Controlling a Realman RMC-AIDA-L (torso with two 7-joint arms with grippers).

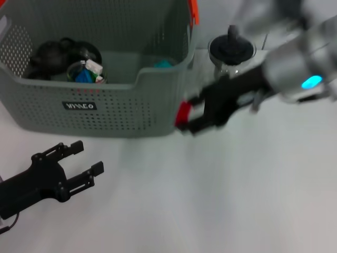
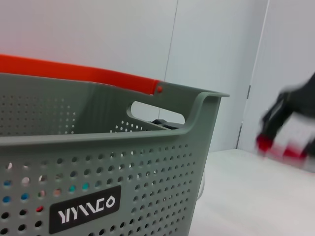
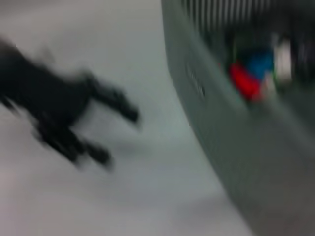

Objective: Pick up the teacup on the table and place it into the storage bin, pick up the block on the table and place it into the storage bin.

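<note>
Spreading across the whole head view, one white table [image 1: 221, 211] carries everything. One storage bin [image 1: 105, 105], grey and perforated, stands at the far left of the table, with an orange handle [image 2: 78, 73] along its far rim and a black label [image 1: 79, 106] on its near wall. Inside the bin, toward its left end, lie a dark rounded item [image 1: 50, 55] and a cluster of small coloured objects [image 1: 87, 71]; whether the teacup is among them cannot be told. A teal piece [image 1: 163, 64] shows at the bin's right end.

Two arms are in view. The right gripper [image 1: 187, 118] hangs just beside the bin's near right corner, its black fingers closed on one small red block [image 1: 182, 113], which is off the table and outside the bin. The left wrist view shows the same red piece [image 2: 283, 146] held out to the right of the bin. The left gripper [image 1: 87, 158] sits low at the near left, in front of the bin and apart from it, its two fingers spread and holding nothing.

One clear glass vessel with a dark lid [image 1: 231, 50] stands on the table just right of the bin, behind the right arm.
</note>
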